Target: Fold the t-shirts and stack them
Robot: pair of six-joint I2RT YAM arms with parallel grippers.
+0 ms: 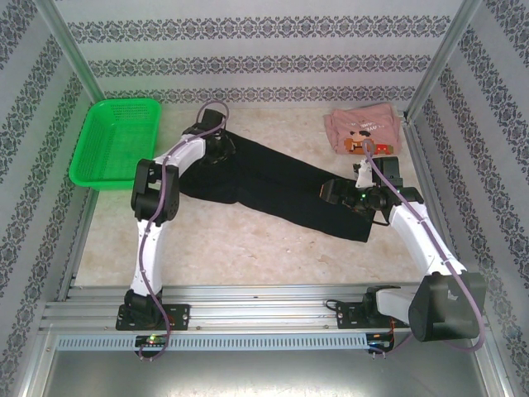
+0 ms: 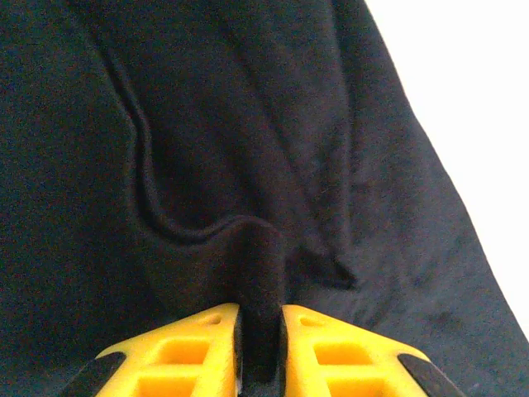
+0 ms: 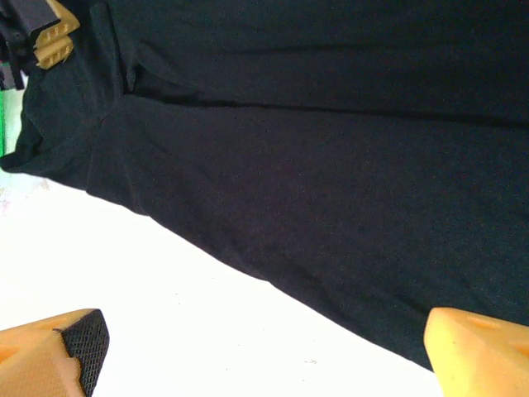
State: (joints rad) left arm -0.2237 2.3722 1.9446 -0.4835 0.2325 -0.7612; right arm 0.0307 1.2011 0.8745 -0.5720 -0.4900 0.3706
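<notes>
Table (image 1: 248,248): pale marbled top, boxed in by patterned walls (image 1: 248,33) and metal frame posts (image 1: 70,45). In both my wrist views it burns out to plain white.
Green basket (image 1: 116,141): sits at the far left, with one corner out past the table edge. It is empty.
Black t-shirt (image 1: 273,186): spread flat in a long diagonal band from far left to near right. My left arm covers its far end, and I cannot pick out the neckline or sleeves.
Left gripper (image 2: 260,347): the yellow fingers (image 2: 190,347) are drawn narrow and pinch a raised ridge of the black cloth, with creases running away from it. From above it is dark on dark and hard to read.
Right gripper (image 3: 264,364): spread wide and holding nothing. It hangs at the shirt's near hem with bare table between the fingertips. Both tips show at the bottom of the wrist view.
Pink t-shirt (image 1: 364,132): folded flat in the far right corner, print up. Its near edge is mostly clear of my right wrist and cable, with bare table between it and the black one.
</notes>
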